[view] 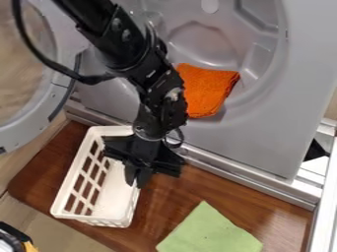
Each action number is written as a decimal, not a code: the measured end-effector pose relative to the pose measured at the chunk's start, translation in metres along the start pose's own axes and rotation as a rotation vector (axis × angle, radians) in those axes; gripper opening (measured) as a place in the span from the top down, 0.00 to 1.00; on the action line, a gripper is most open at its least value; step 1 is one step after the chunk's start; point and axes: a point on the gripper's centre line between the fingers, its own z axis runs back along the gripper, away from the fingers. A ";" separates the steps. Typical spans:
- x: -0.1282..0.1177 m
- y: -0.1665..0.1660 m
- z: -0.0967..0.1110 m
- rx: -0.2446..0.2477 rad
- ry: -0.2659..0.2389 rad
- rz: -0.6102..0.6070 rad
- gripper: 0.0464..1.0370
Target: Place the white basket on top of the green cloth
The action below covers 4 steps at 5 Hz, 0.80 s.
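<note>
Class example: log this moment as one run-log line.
basket: on wood, off cloth | tool: at basket's side | placing: not done

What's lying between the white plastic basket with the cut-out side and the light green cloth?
Just bare reddish-brown wooden surface between the basket and the cloth, as the camera view shows.

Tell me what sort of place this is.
Probably a laundry area, perhaps a mock-up: a grey front-loading machine has its round door open, a folded orange cloth sits in its rounded opening, and a white plastic lattice-sided basket rests on the brown wooden surface in front.
</note>
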 end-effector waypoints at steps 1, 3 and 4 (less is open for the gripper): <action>-0.011 -0.010 0.020 -0.040 -0.059 -0.063 0.96; -0.023 -0.064 0.039 -0.112 -0.128 -0.252 0.96; -0.030 -0.092 0.040 -0.136 -0.141 -0.347 0.96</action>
